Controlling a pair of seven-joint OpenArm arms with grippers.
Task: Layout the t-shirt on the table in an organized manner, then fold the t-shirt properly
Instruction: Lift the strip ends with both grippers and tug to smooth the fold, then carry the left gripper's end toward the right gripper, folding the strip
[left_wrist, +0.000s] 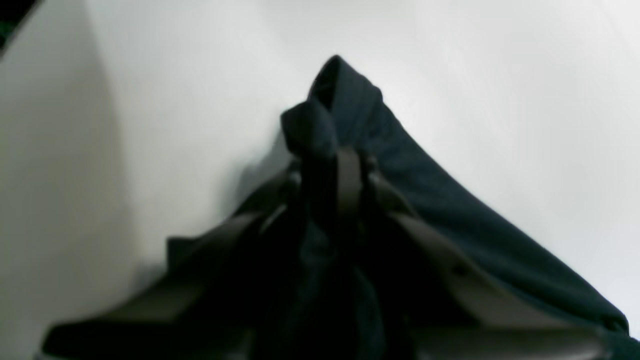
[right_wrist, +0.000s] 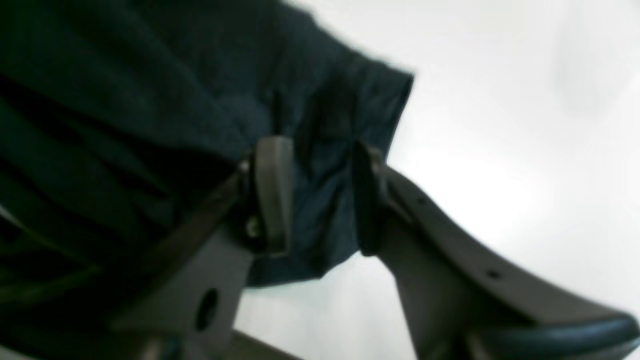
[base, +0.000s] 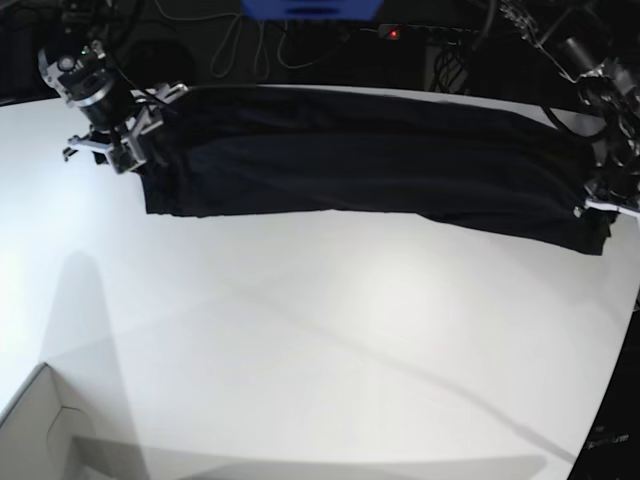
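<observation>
The black t-shirt (base: 370, 165) lies stretched in a long band across the far part of the white table (base: 320, 340). In the base view my right gripper (base: 125, 155) is at its left end and my left gripper (base: 600, 205) at its right end. Seen from the left wrist, the left gripper (left_wrist: 335, 185) is shut on a bunched fold of the t-shirt (left_wrist: 450, 215) well above the table (left_wrist: 175, 75). From the right wrist, the right gripper (right_wrist: 320, 195) stands open, its fingers (right_wrist: 272, 190) apart with a loose edge of the t-shirt (right_wrist: 150, 90) between them.
A white box corner (base: 40, 430) sits at the near left of the table. Beyond the far edge are dark cables and a blue object (base: 310, 8). The table's curved edge runs down the right side (base: 625, 330).
</observation>
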